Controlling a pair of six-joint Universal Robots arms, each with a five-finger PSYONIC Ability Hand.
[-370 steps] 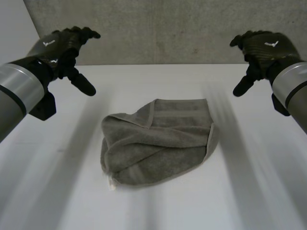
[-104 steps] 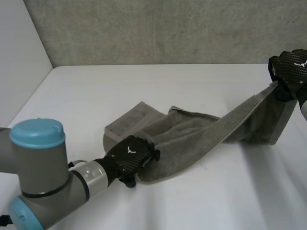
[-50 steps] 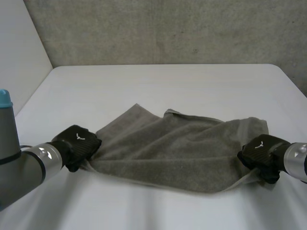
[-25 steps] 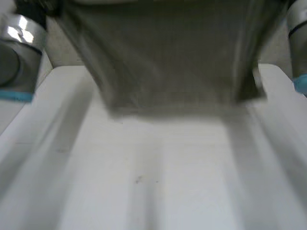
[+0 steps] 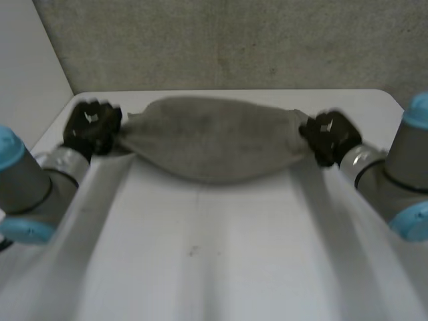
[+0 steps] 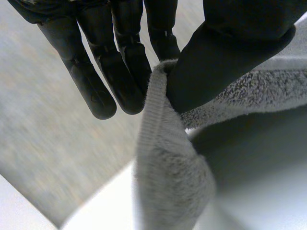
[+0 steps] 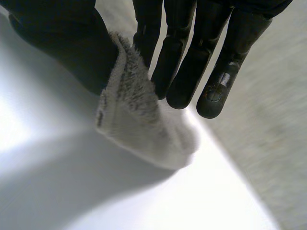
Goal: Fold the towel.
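Holding the towel (image 5: 214, 144) stretched between both hands above the far part of the table (image 5: 221, 267), I see it sag in the middle; whether its belly touches the surface I cannot tell. My left hand (image 5: 90, 127) pinches one end of the cloth between the thumb and straight fingers. My right hand (image 5: 329, 137) pinches the other end the same way. Each grip takes only a narrow bite near the hem. Risk, as I judge it: a quick swing could pull an end free of so slight a pinch. Lowering the hands unevenly could land the slack middle bunched, giving a crooked fold with skewed edges.
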